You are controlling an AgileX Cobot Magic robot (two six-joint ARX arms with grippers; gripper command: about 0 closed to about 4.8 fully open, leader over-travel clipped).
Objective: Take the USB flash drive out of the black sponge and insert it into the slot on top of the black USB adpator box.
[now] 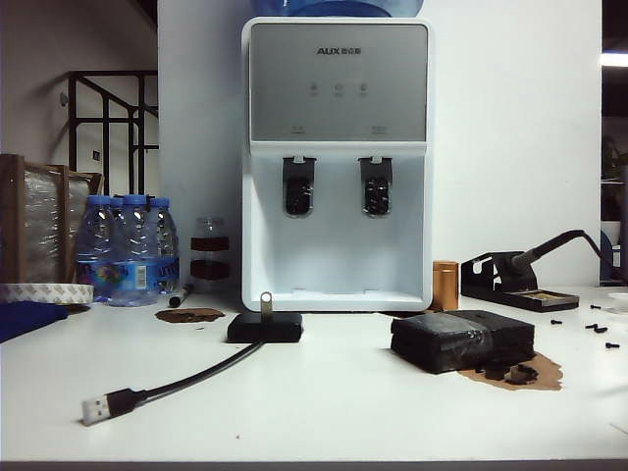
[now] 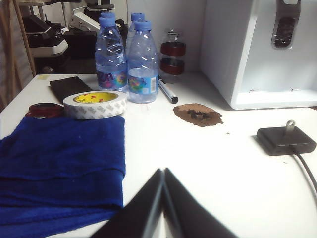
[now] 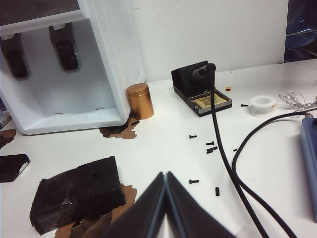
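Already upright in the black USB adpator box (image 2: 286, 141), the USB flash drive (image 2: 290, 126) stands well apart from both empty, closed claws: left gripper (image 2: 163, 171) and right gripper (image 3: 165, 174).

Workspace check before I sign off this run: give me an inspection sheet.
Surface: white table, brown stains.
Job's things: flash drive upright in the adaptor box; sponge apart, right of it.
Clutter: bottles, tape roll, blue cloth, pen, copper tin, loose screws.
Grippers: left gripper and right gripper both shut, empty, above the table.
Cables: box cable; soldering lead.
Surroundings: water dispenser, soldering stand.
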